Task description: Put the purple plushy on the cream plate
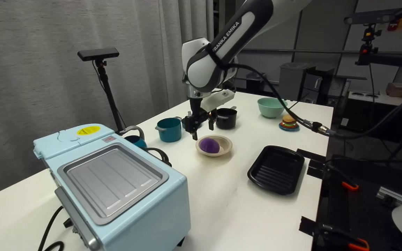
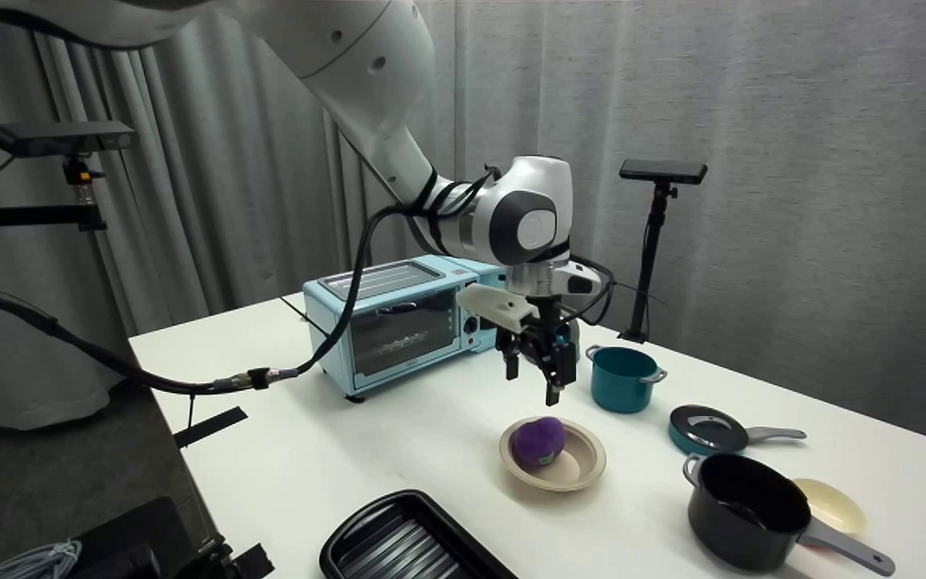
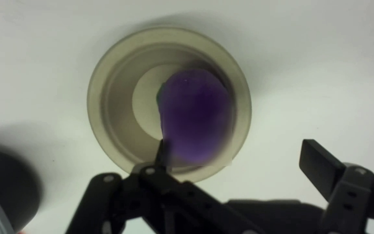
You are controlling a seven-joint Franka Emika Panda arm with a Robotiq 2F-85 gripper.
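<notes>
The purple plushy (image 1: 209,145) rests inside the cream plate (image 1: 226,148). In another exterior view the plushy (image 2: 538,441) sits toward one side of the plate (image 2: 579,476), with a small green mark on it. In the wrist view the plushy (image 3: 195,110) covers part of the plate's tan centre, and the plate's rim (image 3: 95,100) is almost fully visible. My gripper (image 1: 203,130) is open and empty above the plate, apart from the plushy; it also shows in an exterior view (image 2: 532,384). In the wrist view its fingers (image 3: 235,149) are wide apart, one overlapping the plate's edge.
A black tray (image 1: 269,174) lies near the plate. A teal pot (image 2: 620,382), a lidded pan (image 2: 706,429), a black pot (image 2: 740,515) and a pale yellow dish (image 2: 831,507) stand around it. A blue toaster oven (image 1: 159,205), green bowl (image 1: 270,108) and toy burger (image 1: 288,122) are farther off.
</notes>
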